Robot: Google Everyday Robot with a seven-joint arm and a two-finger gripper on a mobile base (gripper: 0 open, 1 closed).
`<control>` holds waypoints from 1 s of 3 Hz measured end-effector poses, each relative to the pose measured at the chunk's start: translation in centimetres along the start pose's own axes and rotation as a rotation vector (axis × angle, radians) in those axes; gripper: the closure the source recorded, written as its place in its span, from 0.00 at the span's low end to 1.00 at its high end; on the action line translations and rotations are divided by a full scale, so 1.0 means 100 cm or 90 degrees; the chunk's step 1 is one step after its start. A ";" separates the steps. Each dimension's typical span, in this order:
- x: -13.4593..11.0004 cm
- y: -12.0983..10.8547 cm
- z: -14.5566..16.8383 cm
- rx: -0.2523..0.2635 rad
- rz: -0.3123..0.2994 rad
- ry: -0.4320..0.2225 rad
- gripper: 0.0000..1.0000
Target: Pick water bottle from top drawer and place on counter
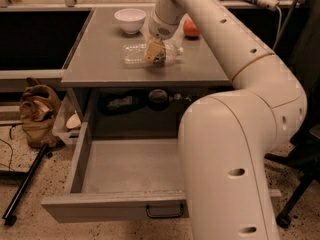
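Observation:
The water bottle (135, 54) lies on its side on the counter (100, 64), white cap pointing right. My gripper (154, 51) reaches down from above and is closed around the bottle's middle, hiding its label band. The top drawer (127, 166) is pulled open below the counter. Its grey floor is bare toward the front, and a small black handle (165, 211) sits on the front panel. My arm's large white links fill the right side and hide the drawer's right part.
A white bowl (130, 20) and a red round fruit (191, 28) stand at the back of the counter. Dark items (120, 103) lie in the shaded back part of the drawer. A brown bag (37, 114) and a black rod (25, 184) lie on the floor at left.

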State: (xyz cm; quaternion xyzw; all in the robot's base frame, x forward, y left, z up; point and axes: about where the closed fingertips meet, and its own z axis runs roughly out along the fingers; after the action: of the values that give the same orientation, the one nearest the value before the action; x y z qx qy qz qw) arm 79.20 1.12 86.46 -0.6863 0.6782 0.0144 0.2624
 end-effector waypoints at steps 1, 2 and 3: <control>-0.001 -0.002 0.008 -0.006 0.004 -0.008 1.00; -0.001 -0.003 0.006 -0.006 0.004 -0.008 1.00; -0.001 -0.003 0.006 -0.006 0.004 -0.008 0.80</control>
State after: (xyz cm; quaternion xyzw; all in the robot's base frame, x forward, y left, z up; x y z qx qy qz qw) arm 79.64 1.47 86.08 -0.6852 0.6788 0.0231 0.2632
